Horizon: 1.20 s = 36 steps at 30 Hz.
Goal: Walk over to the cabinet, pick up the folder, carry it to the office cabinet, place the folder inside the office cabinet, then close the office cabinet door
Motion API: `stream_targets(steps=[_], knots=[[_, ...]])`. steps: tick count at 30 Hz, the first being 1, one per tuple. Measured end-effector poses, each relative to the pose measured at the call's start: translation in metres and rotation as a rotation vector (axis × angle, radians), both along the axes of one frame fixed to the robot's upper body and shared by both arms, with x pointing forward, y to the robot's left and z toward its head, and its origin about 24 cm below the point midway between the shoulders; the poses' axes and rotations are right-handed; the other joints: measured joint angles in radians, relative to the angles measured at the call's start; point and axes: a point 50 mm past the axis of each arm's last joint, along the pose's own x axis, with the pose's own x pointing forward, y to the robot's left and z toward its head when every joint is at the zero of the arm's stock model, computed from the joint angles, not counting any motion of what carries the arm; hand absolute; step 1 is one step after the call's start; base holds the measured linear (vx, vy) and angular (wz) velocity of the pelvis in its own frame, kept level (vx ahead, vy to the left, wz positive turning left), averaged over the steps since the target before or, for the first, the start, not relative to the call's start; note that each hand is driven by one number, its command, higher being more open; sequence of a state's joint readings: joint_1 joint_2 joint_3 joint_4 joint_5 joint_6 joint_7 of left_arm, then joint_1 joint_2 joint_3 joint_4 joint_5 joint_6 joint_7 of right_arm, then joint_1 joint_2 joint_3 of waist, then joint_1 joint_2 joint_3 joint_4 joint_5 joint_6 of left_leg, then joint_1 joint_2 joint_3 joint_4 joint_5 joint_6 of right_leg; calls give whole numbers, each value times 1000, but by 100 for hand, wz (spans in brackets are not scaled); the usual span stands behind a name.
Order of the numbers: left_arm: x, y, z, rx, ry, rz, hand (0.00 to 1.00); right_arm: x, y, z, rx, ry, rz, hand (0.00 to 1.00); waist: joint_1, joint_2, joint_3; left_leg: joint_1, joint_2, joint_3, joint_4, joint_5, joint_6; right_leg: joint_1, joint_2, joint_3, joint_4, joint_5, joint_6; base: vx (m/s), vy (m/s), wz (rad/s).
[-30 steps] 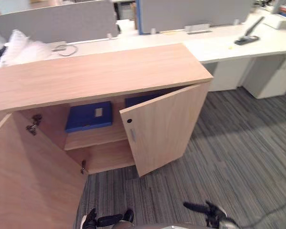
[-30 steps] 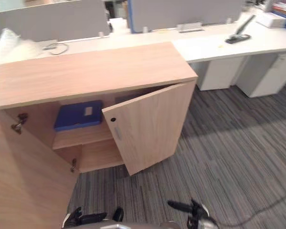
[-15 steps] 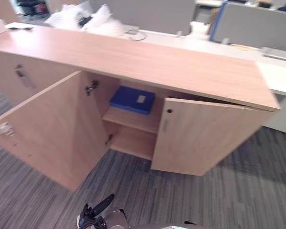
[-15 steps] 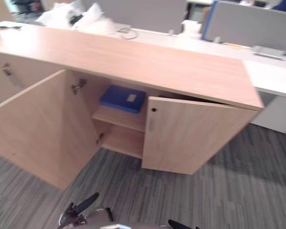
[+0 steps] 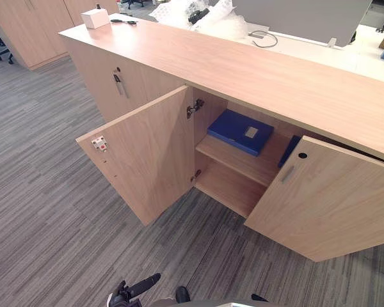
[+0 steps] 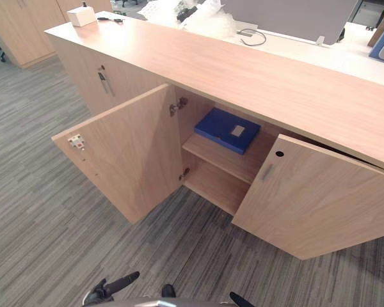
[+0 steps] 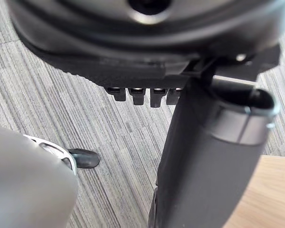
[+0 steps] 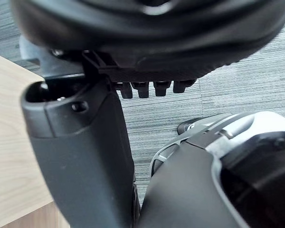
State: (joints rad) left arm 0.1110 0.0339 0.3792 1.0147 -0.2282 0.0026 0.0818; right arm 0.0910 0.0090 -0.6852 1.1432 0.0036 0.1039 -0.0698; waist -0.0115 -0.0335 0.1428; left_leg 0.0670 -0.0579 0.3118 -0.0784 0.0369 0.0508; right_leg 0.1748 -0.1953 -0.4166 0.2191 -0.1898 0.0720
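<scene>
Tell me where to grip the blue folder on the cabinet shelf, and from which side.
Probably best: grip the folder by its near edge, coming in from the front between the open left door and right door. It lies flat on the upper shelf, that edge toward the opening; the cabinet top blocks an approach from above.

The left hand [image 5: 141, 286] hangs low at the robot's side, empty. Its fingers [image 7: 143, 95] lie straight in a row, seen end-on, and its thumb [image 7: 204, 161] stands out beside them, apart from them. The right hand [image 6: 240, 299] hangs low on the other side, also empty, with its fingers [image 8: 154, 88] straight and its thumb [image 8: 85, 156] clear of them.
</scene>
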Motion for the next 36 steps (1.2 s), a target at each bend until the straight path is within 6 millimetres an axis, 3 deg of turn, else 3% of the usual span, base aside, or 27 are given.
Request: stream_targets(steps=[6, 11, 14, 18, 23, 28, 32, 34, 35, 36], knots=[[-1, -3, 1, -8, -20, 43, 100, 0, -1, 0, -3, 0, -4, 100, -6, 5, 1, 18, -9, -14, -15, 6, 4, 23, -2, -3, -15, 0, 0, -30, 18, 5], [13, 3, 16, 39, -130, 64, 100, -2, -4, 1, -5, -2, -37, 100, -9, 23, 12, 16, -13, -13, -16, 4, 0, 42, 4, -11, -60, -1, 1, -43, -7, -1], [31, 27, 33, 121, -212, 96, 100, -3, -6, 1, -12, -3, -39, 100, -10, 29, 15, 9, -19, -8, -16, 5, -1, 51, 6, -11, -95, -11, 7, -32, -31, -5], [54, 80, 63, 372, -219, 62, 100, -5, -6, 1, -12, 0, -42, 100, -13, 31, 14, 10, -15, 5, -16, 5, -3, 57, 13, 5, -117, -19, -1, -4, -38, -10], [68, 142, 99, 569, -210, 62, 100, -15, -7, 1, -6, 20, -66, 100, -14, 31, 13, 47, -9, 16, -16, -14, -12, 89, 24, 22, -126, -13, -20, 56, -19, -8], [82, 186, 129, 690, -152, 24, 100, -17, -8, 0, 10, 16, -84, 100, 1, 37, 8, 71, 8, 35, -10, -28, -16, 84, 33, 50, -91, -7, -31, 98, 9, -13], [104, 198, 151, 765, -143, -76, 100, -19, -9, 0, 23, 4, -119, 100, 4, 62, 1, 86, 57, 30, -7, -28, -16, 37, 62, 75, 26, 15, -66, 80, -27, 1], [122, 204, 171, 837, -148, -155, 100, -20, -11, 1, 29, -13, -154, 100, 4, 76, -2, 95, 106, 28, -5, -26, -18, -19, 95, 87, -14, -52, -60, -4, -73, -5], [127, 204, 175, 848, -153, -173, 100, -21, -10, 0, 30, -12, -154, 100, 4, 70, -5, 97, 107, 28, -4, -25, -20, -30, 94, 87, -52, -33, -62, -60, -93, 3], [139, 202, 182, 875, -161, -231, 100, -25, -12, 1, 28, -5, -161, 100, 0, 53, -13, 99, 95, 26, 1, -35, -48, -56, 81, 95, -84, 42, -29, -34, -100, 18]])
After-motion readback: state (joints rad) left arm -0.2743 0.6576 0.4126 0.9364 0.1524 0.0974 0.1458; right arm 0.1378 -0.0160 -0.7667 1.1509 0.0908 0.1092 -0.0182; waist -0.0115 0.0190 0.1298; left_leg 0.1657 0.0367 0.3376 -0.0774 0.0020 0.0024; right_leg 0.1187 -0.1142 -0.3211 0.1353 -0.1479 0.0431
